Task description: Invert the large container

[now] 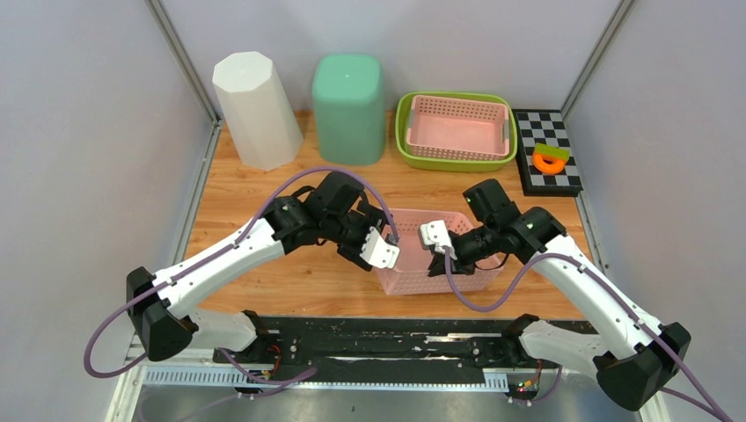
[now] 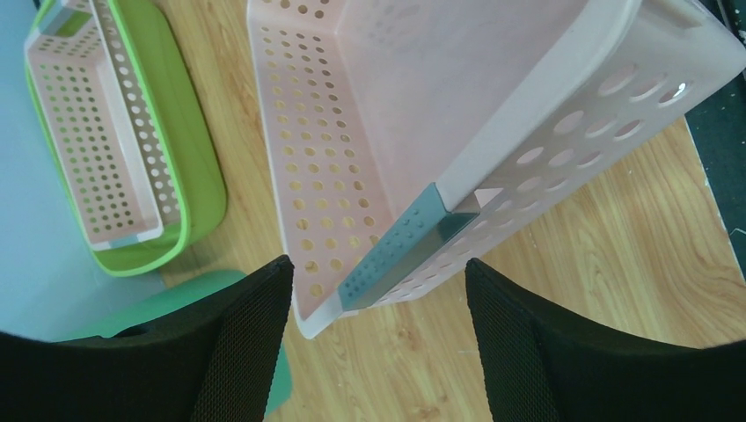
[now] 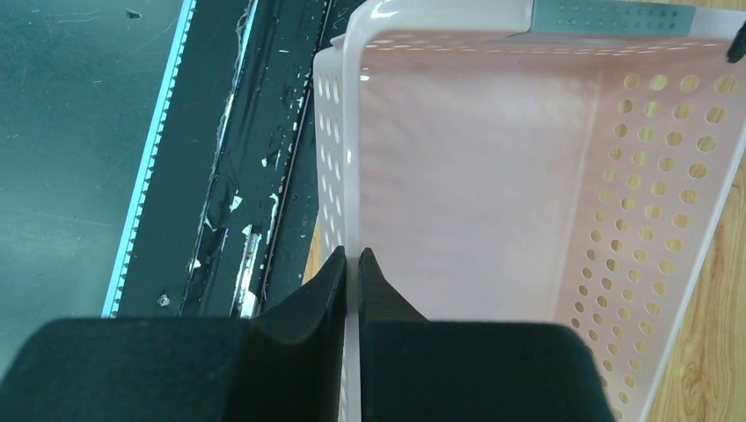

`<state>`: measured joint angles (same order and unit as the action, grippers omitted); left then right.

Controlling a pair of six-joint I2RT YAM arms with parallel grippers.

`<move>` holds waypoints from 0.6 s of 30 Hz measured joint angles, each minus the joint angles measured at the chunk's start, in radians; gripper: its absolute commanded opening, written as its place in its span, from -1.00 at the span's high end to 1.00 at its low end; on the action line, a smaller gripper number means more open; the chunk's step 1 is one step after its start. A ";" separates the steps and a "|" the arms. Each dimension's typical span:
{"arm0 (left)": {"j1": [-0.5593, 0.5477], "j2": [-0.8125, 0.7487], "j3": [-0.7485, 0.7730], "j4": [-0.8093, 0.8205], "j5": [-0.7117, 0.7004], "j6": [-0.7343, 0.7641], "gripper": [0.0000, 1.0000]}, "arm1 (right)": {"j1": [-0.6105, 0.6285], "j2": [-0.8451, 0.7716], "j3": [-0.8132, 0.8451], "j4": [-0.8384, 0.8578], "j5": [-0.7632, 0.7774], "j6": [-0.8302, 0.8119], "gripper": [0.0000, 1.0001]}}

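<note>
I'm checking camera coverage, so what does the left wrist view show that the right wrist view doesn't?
Only the left wrist view shows both fingers of the left gripper, which is open, plus the green tray holding a second basket, and a teal container. Only the right wrist view shows the right gripper, shut on the near wall of the pink basket, and the black mounting base. Both views show the pink basket, its grey handle and the wooden table.

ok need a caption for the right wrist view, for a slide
Right gripper shut on a wall of the pink perforated basket, looking into its empty interior
</note>
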<state>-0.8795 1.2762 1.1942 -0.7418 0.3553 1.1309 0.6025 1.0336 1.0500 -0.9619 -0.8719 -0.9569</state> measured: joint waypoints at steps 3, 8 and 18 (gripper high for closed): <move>0.000 -0.003 0.025 -0.017 0.000 0.003 -0.42 | 0.000 0.005 0.000 0.000 0.000 -0.002 0.95; 0.000 -0.002 0.046 -0.021 0.003 0.003 -0.28 | 0.000 0.009 0.000 -0.001 -0.001 -0.003 0.95; -0.005 0.029 0.046 -0.020 -0.001 -0.001 -0.14 | 0.000 0.009 0.000 -0.001 -0.002 -0.006 0.95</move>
<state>-0.8845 1.3056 1.2400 -0.7616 0.3546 1.1297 0.6025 1.0428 1.0500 -0.9627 -0.8742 -0.9630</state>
